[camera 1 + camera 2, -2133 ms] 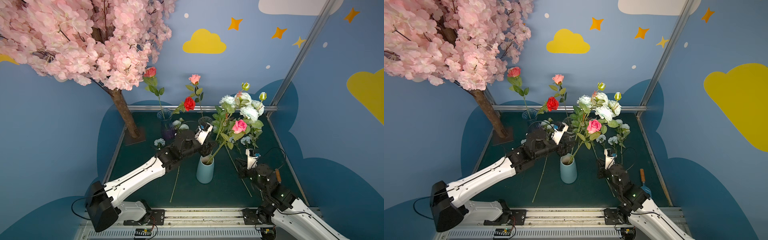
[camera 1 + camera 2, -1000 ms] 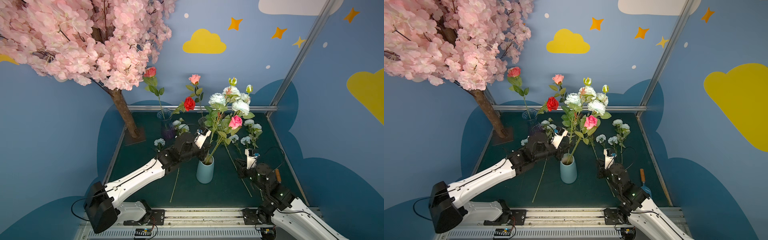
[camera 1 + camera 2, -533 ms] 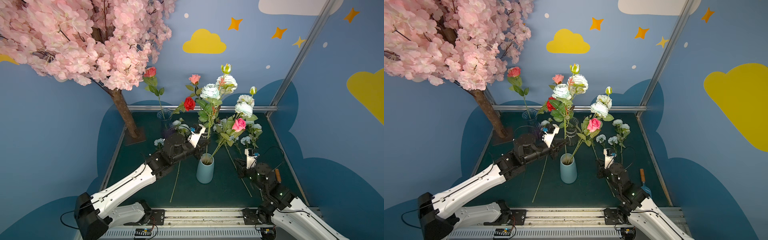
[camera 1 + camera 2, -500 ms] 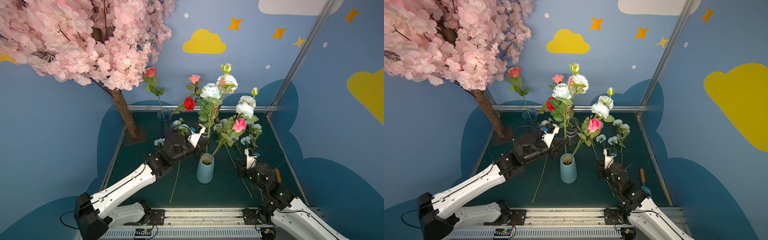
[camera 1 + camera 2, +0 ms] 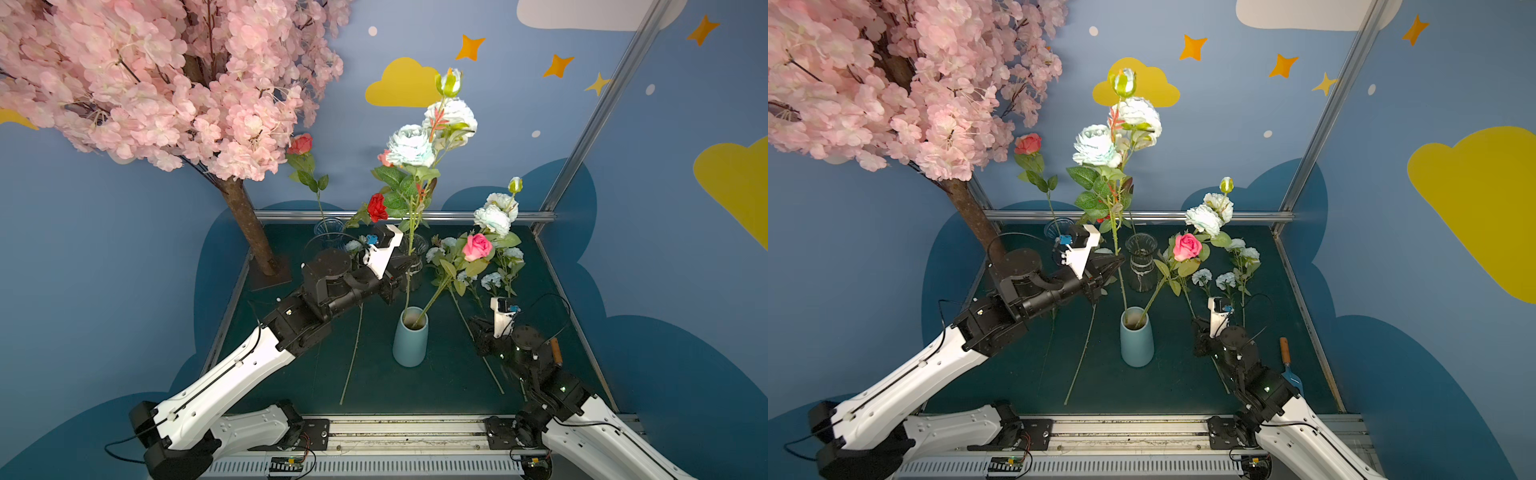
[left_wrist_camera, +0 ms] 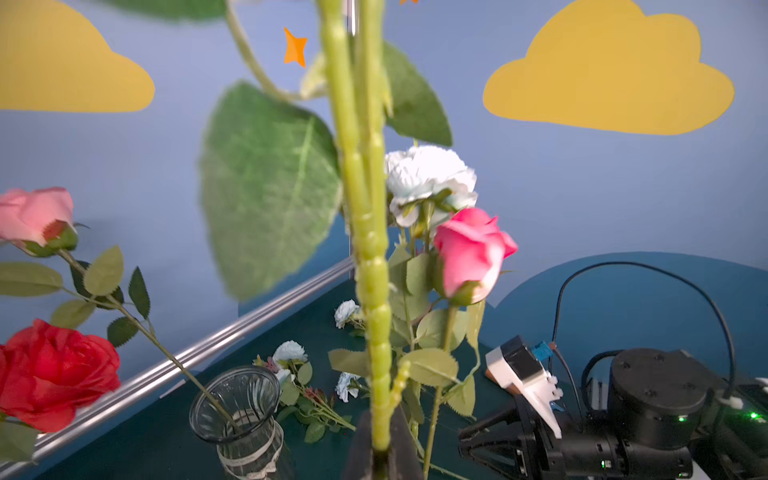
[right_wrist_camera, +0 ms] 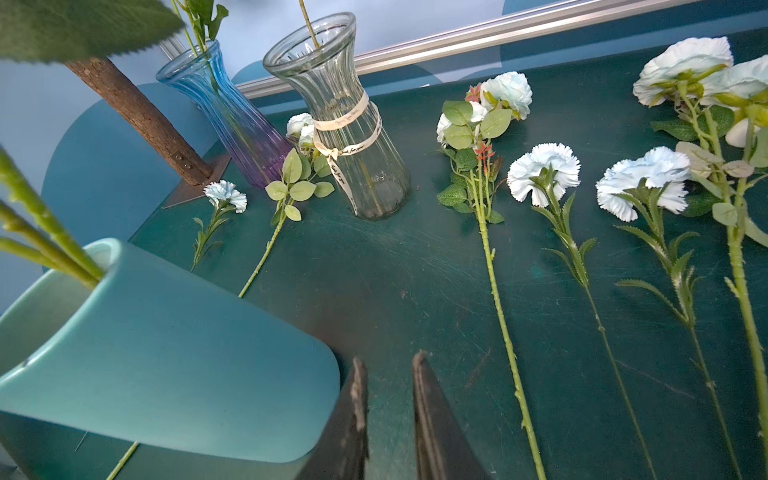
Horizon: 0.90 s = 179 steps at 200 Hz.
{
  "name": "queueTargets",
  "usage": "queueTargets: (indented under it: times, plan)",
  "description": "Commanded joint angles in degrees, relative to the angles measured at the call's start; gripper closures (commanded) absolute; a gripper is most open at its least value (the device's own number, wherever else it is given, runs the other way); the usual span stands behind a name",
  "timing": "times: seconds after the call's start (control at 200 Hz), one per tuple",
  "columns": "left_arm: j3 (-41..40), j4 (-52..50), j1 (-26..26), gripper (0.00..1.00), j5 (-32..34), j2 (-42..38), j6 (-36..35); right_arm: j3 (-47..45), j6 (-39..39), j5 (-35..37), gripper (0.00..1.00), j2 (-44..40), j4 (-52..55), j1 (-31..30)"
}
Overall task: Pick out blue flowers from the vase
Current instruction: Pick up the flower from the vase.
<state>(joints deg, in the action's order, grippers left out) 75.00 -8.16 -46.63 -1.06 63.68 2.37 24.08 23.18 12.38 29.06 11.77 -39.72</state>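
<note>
Left wrist view shows your left tool point(image 6: 380, 451) clamped shut on the thick green stem point(image 6: 368, 232) of a blue flower spray, the stem running straight up out of the pinch. In both top views that stem stands nearly upright, its pale blooms point(image 5: 432, 135) high above the teal vase point(image 5: 410, 336) and its lower end close above, or perhaps just inside, the vase mouth; which one cannot be told. That is what your next move turns on: the stem's long axis is vertical and the vase sits directly under it, so, as a judgement, you lift straight along the stem until the end is plainly free before swinging sideways.

Your right tool point(image 7: 388, 419) rests low by the vase's side, its jaws a little apart with nothing between them. A second blue spray point(image 5: 1209, 214) and a pink rose point(image 5: 1187, 246) lean from the vase toward that arm, which is nearer to them. More blue flowers point(image 7: 544, 172) already lie on the dark green surface point(image 7: 415, 266).
</note>
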Motion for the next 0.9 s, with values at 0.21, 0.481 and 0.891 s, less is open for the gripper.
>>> queueTargets:
  times: [0.21, 0.481, 0.891]
  plan:
    - [10.7, -10.5, 0.2, 0.98, 7.7, -2.4, -7.2, -0.8, 0.3, -0.3, 0.78, -1.2, -1.0, 0.4]
    - [19.0, -15.8, 0.4, 0.98, 12.0, -1.7, -10.8, -0.9, 0.3, -0.4, 0.78, -1.4, -1.0, 0.4]
    - [11.8, -25.0, 0.5, 0.98, 34.4, -4.8, -8.3, -1.3, 0.3, -0.7, 0.78, -2.4, -1.0, 0.5]
